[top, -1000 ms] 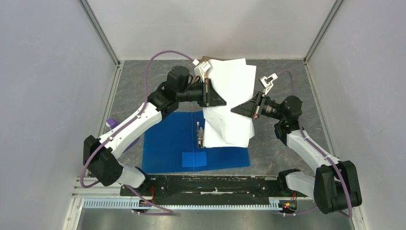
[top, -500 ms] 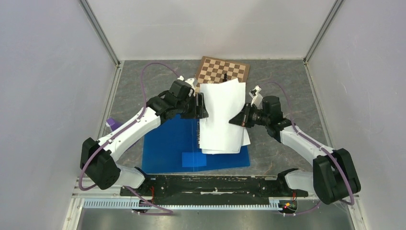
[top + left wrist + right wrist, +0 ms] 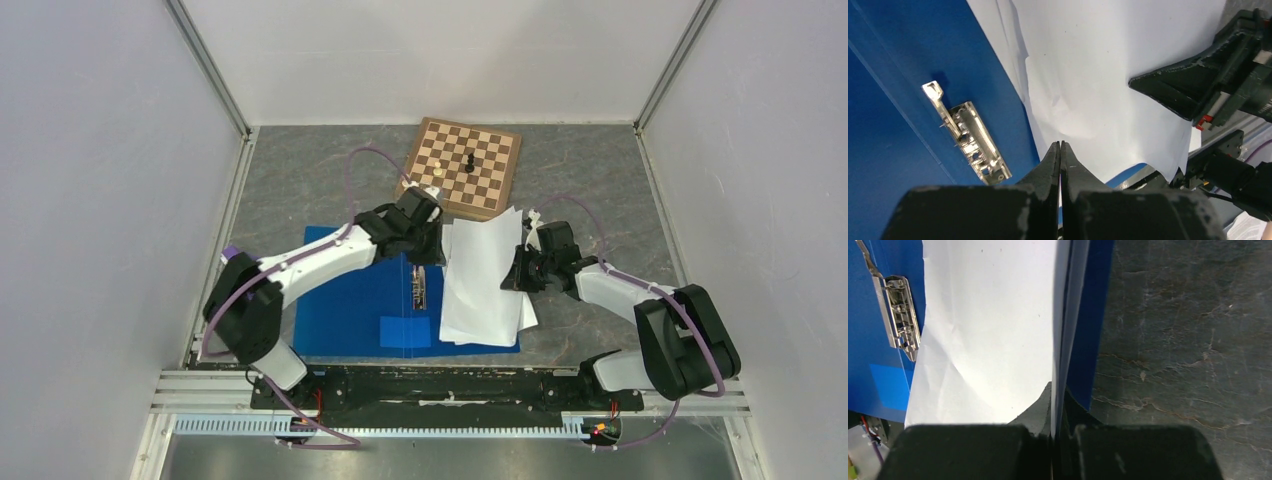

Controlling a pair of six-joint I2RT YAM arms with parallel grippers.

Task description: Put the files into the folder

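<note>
Your left tool point(image 3: 1059, 146) and right tool point(image 3: 1055, 390) are each pressed together, but only the right one is pinching a side edge of the files point(image 3: 485, 285). The sheets lie between them, long axis near-far, over the open folder's point(image 3: 350, 310) right half, just right of the metal clip point(image 3: 968, 145). The chessboard point(image 3: 465, 165) sits farther back, apart.

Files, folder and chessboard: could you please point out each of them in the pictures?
files point(image 3: 475, 295), top external view, middle of the top white sheet.
folder point(image 3: 345, 315), top external view, bare blue left half.
chessboard point(image 3: 482, 176), top external view, squares near its centre.
</note>
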